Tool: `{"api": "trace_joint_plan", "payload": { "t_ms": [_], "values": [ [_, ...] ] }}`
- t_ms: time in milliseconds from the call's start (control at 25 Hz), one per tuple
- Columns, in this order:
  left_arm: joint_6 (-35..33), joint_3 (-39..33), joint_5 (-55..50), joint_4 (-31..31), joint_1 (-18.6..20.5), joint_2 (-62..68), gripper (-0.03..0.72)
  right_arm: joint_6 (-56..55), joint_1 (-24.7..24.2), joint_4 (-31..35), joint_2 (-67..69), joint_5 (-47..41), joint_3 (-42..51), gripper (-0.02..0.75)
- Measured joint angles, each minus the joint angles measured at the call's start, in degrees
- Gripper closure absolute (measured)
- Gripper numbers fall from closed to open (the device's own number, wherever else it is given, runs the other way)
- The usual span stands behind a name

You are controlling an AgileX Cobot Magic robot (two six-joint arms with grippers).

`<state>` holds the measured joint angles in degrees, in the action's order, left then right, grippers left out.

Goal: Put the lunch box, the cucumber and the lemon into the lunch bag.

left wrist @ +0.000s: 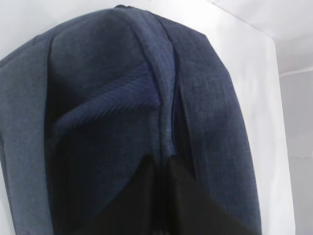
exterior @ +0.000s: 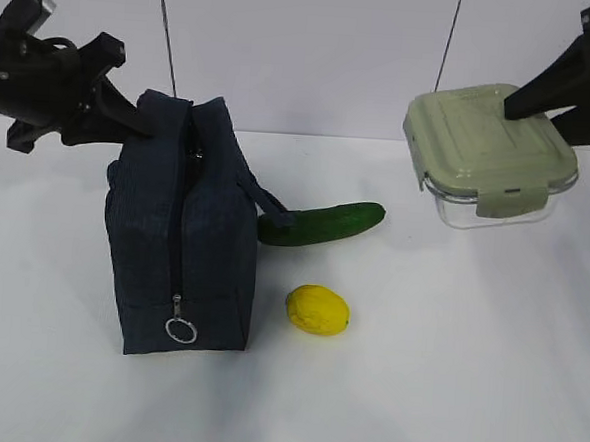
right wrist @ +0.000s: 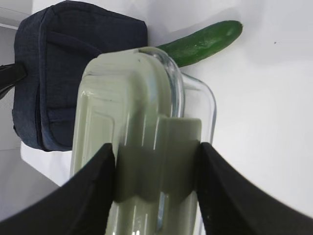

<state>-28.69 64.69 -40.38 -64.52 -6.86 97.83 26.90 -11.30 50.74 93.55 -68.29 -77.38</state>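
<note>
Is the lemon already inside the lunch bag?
No, the lemon lies on the table beside the lunch bag.

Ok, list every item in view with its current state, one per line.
lunch bag: upright on the table, zipper looks open, top pinched by the left end effector.
lunch box: lid clipped on, held off the table, tilted, by the right end effector.
cucumber: lying on the table behind the bag's strap.
lemon: resting on the table, untouched.
</note>
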Motion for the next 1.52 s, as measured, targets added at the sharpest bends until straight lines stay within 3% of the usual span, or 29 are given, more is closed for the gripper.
{"api": "trace_joint_plan", "payload": {
  "t_ms": [160, 480, 760, 1200, 1520],
  "values": [
    [0.0, 0.0, 0.8, 0.6, -1.3, -0.3, 0.676, -4.9, 4.1, -2.3, -0.1, -0.1, -3.7, 0.342],
    [1.4, 0.0, 1.1, 2.1, -1.5, -1.1, 0.676, -15.0, 17.3, -6.4, -0.1, 7.0, -8.2, 0.342],
    [5.2, 0.0, 1.3, 7.4, -1.5, -2.2, 0.676, -19.0, 25.0, -6.8, 2.3, 12.9, -8.9, 0.342],
    [7.6, 0.0, 1.9, 9.7, -1.5, -3.8, 0.676, -26.3, 33.1, -11.8, 8.7, 16.0, -17.7, 0.343],
    [8.2, 0.0, 1.9, 10.6, -1.5, -4.9, 0.676, -29.3, 35.0, -17.1, 14.0, 16.0, -22.0, 0.342]
  ]
}}
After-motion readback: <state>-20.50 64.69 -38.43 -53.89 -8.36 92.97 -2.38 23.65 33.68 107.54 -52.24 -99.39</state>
